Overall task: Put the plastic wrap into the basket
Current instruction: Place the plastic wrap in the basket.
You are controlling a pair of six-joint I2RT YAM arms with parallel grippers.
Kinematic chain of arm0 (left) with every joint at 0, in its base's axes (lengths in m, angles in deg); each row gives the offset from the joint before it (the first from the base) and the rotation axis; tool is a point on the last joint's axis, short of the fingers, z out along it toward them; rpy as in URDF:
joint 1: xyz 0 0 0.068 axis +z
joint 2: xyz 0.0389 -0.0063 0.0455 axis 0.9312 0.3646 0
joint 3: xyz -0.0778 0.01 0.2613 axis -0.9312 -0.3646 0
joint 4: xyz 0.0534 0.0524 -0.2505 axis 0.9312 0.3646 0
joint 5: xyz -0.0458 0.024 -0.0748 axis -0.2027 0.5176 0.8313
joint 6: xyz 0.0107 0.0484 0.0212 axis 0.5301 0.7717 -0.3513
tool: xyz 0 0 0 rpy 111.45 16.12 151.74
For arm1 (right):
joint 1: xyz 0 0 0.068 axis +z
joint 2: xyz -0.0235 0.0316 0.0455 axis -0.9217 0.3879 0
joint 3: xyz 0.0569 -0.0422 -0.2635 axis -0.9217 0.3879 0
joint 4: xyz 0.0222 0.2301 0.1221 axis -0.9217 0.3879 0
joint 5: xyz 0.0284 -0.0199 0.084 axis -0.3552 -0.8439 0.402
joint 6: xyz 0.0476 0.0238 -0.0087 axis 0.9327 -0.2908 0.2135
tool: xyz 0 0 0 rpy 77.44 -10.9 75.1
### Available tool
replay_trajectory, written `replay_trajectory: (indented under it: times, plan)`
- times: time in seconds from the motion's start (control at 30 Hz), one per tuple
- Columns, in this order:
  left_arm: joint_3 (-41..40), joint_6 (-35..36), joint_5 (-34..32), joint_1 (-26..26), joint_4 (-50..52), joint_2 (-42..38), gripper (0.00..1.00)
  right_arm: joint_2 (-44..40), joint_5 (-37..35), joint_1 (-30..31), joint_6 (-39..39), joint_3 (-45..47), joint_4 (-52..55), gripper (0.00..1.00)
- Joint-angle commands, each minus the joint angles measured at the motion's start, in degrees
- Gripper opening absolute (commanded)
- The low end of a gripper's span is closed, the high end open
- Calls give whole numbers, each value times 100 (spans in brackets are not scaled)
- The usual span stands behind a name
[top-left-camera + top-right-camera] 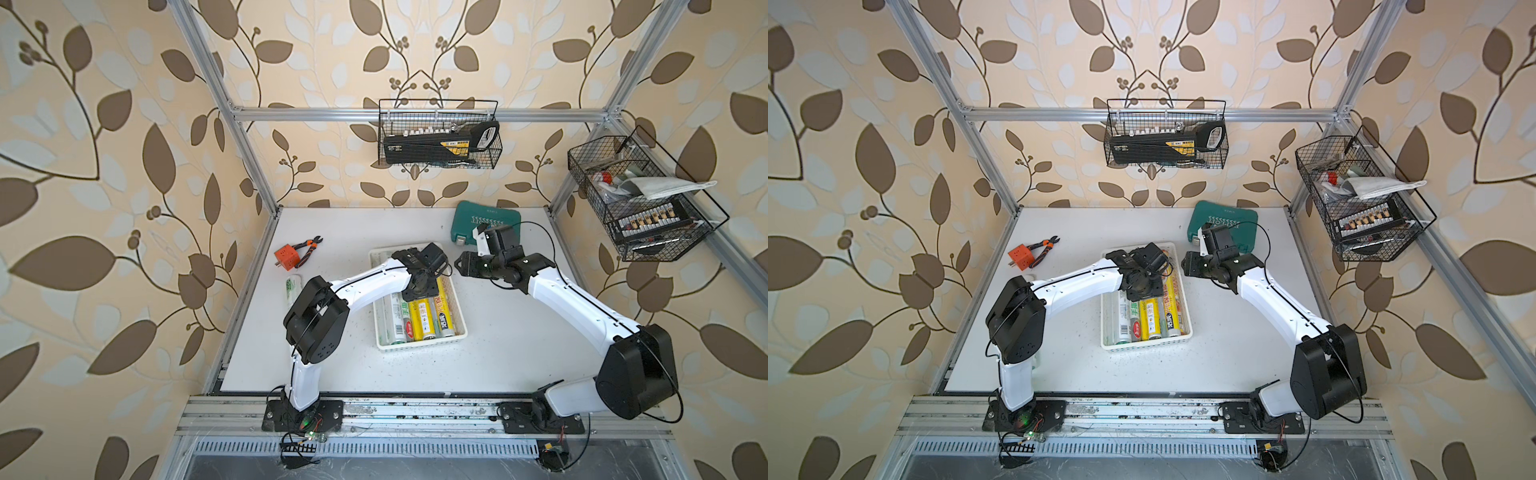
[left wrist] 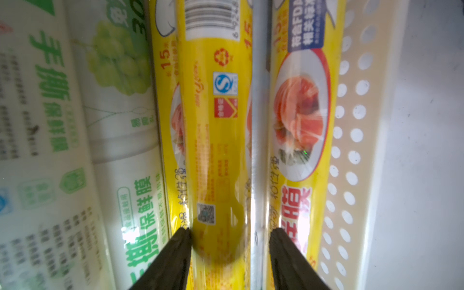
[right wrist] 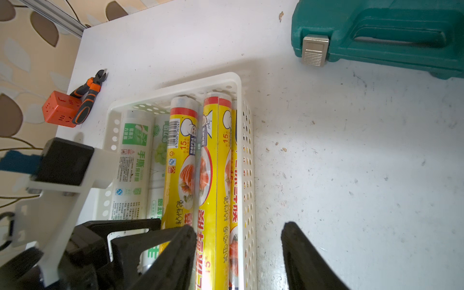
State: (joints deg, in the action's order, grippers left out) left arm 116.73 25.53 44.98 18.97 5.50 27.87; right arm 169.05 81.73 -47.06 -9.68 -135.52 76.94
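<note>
Yellow roll of plastic wrap [image 2: 216,140], printed with a food picture, fills the left wrist view and is straddled by the left pincer [image 2: 230,233]. The jaws stand apart: one fingertip is seen against the roll's side, while a gap shows at the opposite one, so the roll is judged to be lying free rather than clamped. It is laid lengthwise in the white basket [image 2: 351,155], among other yellow rolls and next to green-and-white labelled ones. In a top view the packed rolls [image 1: 419,318] are seen to cover the basket floor nearly from side to side, so most of the task is judged done.

One silvery roll with a green label [image 1: 293,291] is left outside, on the worktop [image 1: 519,340] beside the left arm's elbow and apart from the basket. It has yet to be brought in. Whether further rolls are hidden under the arms cannot be told.

Just beside the basket's far corner the right pincer [image 3: 238,227] is held with its jaws apart and nothing between them. Further out, a green tool case [image 1: 486,222], an orange cube [image 1: 286,257] and a pair of cutters [image 1: 309,247] lie on the worktop.
</note>
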Motion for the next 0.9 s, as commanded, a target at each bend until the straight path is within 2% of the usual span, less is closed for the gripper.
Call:
replay_trajectory:
  times: [0.0, 0.13, 0.27, 0.47, 0.6, 0.77, 0.87]
  plan:
    - [310, 305, -203, -74, 327, -679, 59, 55, 57, -29, 53, 84, -3, 58]
    - [362, 487, -849, 0, 708, -1134, 71, 45, 50, -34, 55, 90, -8, 58]
    - [168, 618, -1243, 269, 925, -1609, 77, 45, 60, -35, 67, 91, -17, 58]
    - [-695, 691, -1724, 1090, 965, -2512, 86, 54, 60, -40, 67, 90, -14, 58]
    - [-1466, 511, -2408, 1602, 906, -3135, 98, 79, 93, -37, 68, 93, -31, 58]
    - [-2349, 254, -2948, 2102, 687, -3671, 99, 98, 114, -35, 70, 87, -35, 58]
    - [-2775, 222, -2964, 2492, 556, -3819, 99, 93, 105, -42, 68, 81, -34, 58]
